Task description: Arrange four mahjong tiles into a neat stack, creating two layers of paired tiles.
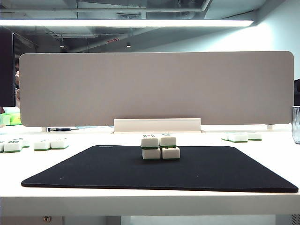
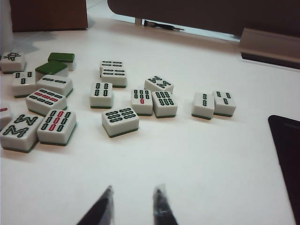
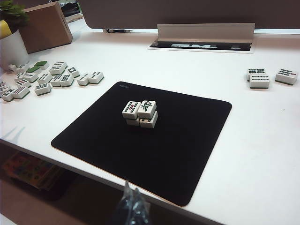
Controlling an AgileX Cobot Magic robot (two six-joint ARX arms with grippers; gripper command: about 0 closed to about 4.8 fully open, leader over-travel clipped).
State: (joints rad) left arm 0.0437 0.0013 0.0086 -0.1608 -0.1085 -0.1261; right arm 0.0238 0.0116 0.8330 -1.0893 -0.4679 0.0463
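The four mahjong tiles form the stack on the black mat, toward its far middle: two side by side with two more on top, faces up. The right wrist view shows the stack on the mat too. Neither gripper appears in the exterior view. My left gripper hovers over bare white table beside the mat, mostly shut, with nothing between its fingertips. My right gripper hangs off the table's front edge, short of the mat, tips together and shut, holding nothing.
Loose tiles are scattered on the table ahead of the left gripper, left of the mat. A few more tiles lie at the right. A grey partition and a white holder stand behind. A cardboard box sits far left.
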